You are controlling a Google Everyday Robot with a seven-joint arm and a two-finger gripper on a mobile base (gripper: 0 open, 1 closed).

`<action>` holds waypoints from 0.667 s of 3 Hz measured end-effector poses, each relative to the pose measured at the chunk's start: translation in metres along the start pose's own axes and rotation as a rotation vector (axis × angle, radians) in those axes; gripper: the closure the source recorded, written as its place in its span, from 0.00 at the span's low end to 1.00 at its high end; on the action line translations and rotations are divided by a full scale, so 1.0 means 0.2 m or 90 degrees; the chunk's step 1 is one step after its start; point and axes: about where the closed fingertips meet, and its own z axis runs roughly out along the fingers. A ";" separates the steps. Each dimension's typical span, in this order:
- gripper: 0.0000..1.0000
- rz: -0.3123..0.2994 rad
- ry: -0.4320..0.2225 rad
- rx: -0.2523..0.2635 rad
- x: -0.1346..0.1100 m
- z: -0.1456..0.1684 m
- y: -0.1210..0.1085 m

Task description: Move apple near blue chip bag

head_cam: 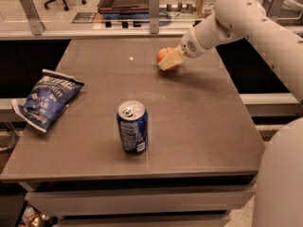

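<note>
You're at the grasp-and-carry step: your claw [167,60], at the bench's [203,126] far right, looks pinched on the apple [162,54], well apart from the blue chip bag [46,100] at the left edge, so next lift and sweep left, clear of the soda can [132,126].

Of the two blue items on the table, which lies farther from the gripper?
The blue chip bag, crumpled at the left edge of the table. The blue soda can stands upright mid-table, nearer the gripper at the apple.
</note>
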 end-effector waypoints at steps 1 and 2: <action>1.00 -0.014 0.015 0.001 -0.10 -0.05 0.11; 1.00 -0.035 0.014 -0.004 -0.22 -0.07 0.28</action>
